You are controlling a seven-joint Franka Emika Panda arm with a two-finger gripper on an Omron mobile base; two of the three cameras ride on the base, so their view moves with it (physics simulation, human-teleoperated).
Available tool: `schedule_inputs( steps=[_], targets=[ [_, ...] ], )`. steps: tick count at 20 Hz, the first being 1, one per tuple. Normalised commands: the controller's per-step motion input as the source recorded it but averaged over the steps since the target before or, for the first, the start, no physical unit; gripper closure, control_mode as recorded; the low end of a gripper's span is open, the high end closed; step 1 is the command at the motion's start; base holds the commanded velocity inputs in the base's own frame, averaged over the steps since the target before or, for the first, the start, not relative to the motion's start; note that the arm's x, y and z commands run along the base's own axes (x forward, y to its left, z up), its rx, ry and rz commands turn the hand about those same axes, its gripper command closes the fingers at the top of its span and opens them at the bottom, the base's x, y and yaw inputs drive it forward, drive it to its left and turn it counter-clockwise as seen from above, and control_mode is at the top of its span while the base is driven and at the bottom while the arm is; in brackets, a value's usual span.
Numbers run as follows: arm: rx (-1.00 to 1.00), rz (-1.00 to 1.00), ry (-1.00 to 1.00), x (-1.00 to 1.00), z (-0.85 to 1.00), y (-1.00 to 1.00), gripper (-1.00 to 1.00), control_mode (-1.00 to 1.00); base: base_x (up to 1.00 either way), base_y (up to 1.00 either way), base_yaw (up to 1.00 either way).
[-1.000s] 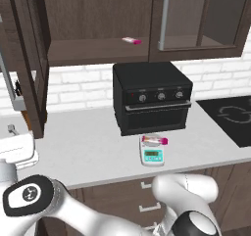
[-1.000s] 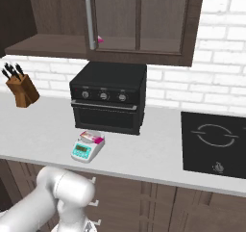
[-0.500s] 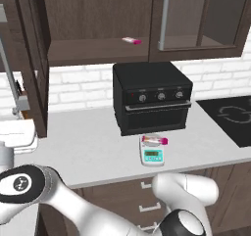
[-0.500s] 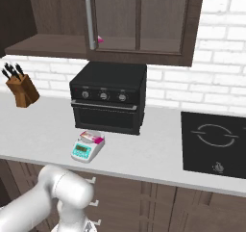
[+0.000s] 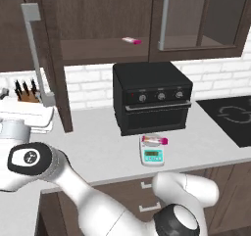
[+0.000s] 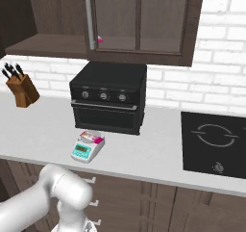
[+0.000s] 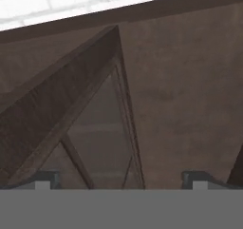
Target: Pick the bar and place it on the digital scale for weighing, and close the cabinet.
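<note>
The magenta and pale pink bar (image 5: 154, 141) (image 6: 92, 136) lies on the round plate of the white and teal digital scale (image 5: 153, 154) (image 6: 86, 149), on the counter in front of the oven. The dark brown cabinet (image 5: 105, 19) (image 6: 139, 19) has its left door (image 5: 51, 59) swung out, silver handle (image 5: 33, 49) facing the room; the right doors are shut. My gripper (image 7: 121, 179) is open with nothing between its fingers. It points up at the wooden edge and glass panel of the open door (image 7: 71, 109), close below it.
A paler bar with a magenta tip (image 5: 131, 40) (image 6: 100, 39) lies on the open cabinet shelf. The black toaster oven (image 5: 152, 98) (image 6: 108, 97) stands behind the scale. A knife block (image 5: 27, 90) (image 6: 21, 89) is at the left, a cooktop (image 5: 230, 115) (image 6: 214, 142) at the right.
My arm's elbow and hand have risen at the left, closer under the open door. The door has swung partly closed. The bar and the scale have not moved.
</note>
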Motion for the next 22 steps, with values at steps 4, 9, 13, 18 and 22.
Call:
schedule_inputs(
  steps=[4, 9, 13, 18, 22],
  targets=[
    [0.04, -0.11, 0.13, 0.91, 0.01, -0.73, -1.0, -1.0, 0.0, 0.0, 0.0],
    [0.04, -0.11, 0.03, 0.63, 0.15, -0.73, -1.0, -1.0, 0.0, 0.0, 0.0],
    [0.09, -0.13, 0.0, 0.27, 0.39, -0.85, -1.0, -1.0, 0.0, 0.0, 0.0],
    [0.12, -0.08, 0.01, 0.5, 0.32, -0.84, -1.0, -1.0, 0.0, 0.0, 0.0],
    [0.12, -0.03, 0.13, 0.63, 0.19, -0.75, -1.0, -1.0, 0.0, 0.0, 0.0]
  ],
)
